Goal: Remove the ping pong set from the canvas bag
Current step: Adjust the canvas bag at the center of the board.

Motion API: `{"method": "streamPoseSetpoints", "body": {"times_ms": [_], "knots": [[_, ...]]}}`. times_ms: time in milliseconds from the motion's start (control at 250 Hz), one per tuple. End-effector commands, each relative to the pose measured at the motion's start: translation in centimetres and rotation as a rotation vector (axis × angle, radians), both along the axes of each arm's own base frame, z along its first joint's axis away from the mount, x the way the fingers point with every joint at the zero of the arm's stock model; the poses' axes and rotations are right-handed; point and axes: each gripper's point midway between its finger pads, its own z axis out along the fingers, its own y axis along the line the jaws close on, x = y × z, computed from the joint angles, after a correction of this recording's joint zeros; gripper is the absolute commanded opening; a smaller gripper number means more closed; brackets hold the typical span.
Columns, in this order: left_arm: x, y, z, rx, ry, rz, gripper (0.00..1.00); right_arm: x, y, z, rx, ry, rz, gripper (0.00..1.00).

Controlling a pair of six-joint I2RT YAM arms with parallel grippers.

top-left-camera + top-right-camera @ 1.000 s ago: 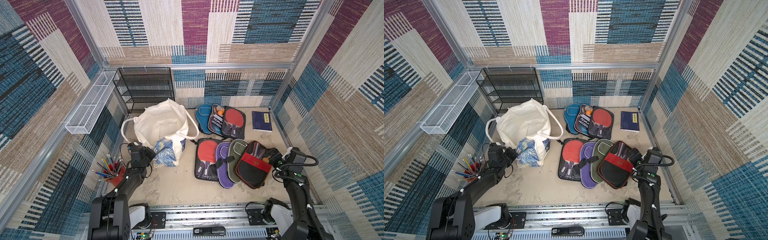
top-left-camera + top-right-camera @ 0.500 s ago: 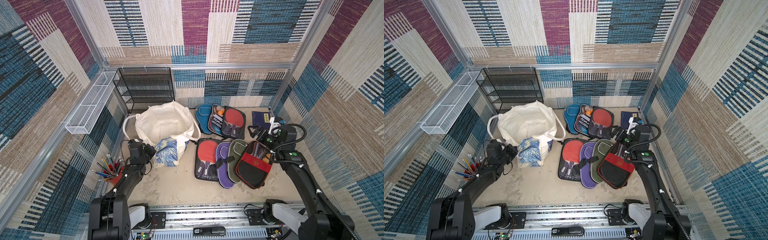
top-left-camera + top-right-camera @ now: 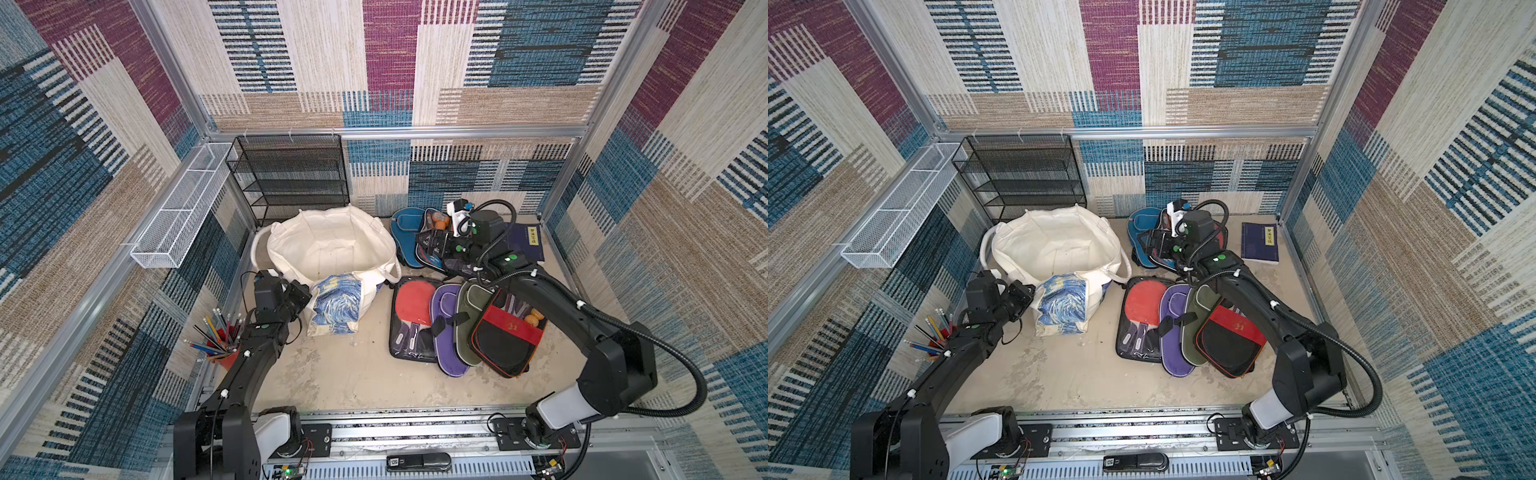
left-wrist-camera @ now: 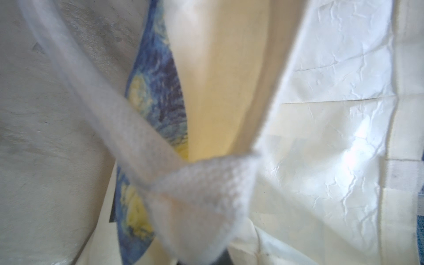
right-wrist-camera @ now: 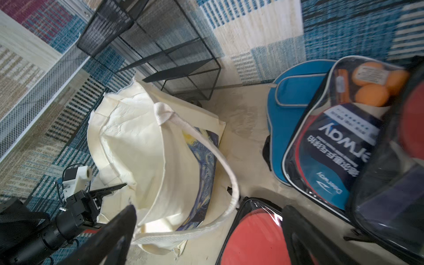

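Two grippers in view: the left gripper (image 3: pixel 305 296) is pressed together, apparently pinching the rim of the bag (image 3: pixel 328 245), which stands open before the rack (image 3: pixel 291 178). The right gripper (image 5: pixel 208 208), spread wide, hangs over paddle sets (image 3: pixel 415 303) lying just beside the bag.
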Motion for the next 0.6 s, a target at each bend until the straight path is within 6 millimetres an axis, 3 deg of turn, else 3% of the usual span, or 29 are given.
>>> {"method": "streamPoseSetpoints", "body": {"times_ms": [0, 148, 312, 380, 396, 500, 596], "knots": [[0.0, -0.1, 1.0, 0.016, -0.018, -0.015, 0.00, 0.8, 2.7, 0.1, -0.001, -0.019, 0.040, 1.00], [0.1, -0.1, 2.0, 0.016, -0.037, -0.018, 0.00, 1.7, 5.7, -1.7, -0.017, 0.017, 0.090, 0.94], [0.4, -0.1, 3.1, 0.012, -0.056, -0.017, 0.00, 2.8, 7.4, -3.5, -0.037, 0.046, 0.116, 0.69], [0.6, -0.2, 3.5, 0.004, -0.064, -0.022, 0.00, 3.1, 7.8, -4.8, -0.052, 0.069, 0.127, 0.65], [0.7, -0.3, 3.6, 0.002, -0.066, -0.022, 0.00, 3.4, 8.0, -4.0, -0.045, 0.053, 0.128, 0.65], [1.3, -0.4, 4.5, -0.010, -0.084, -0.029, 0.00, 3.7, 8.9, -3.8, -0.049, 0.047, 0.146, 0.60], [1.9, -0.5, 5.5, -0.015, -0.102, -0.038, 0.00, 4.1, 9.4, -4.0, -0.069, 0.050, 0.155, 0.41]]}}
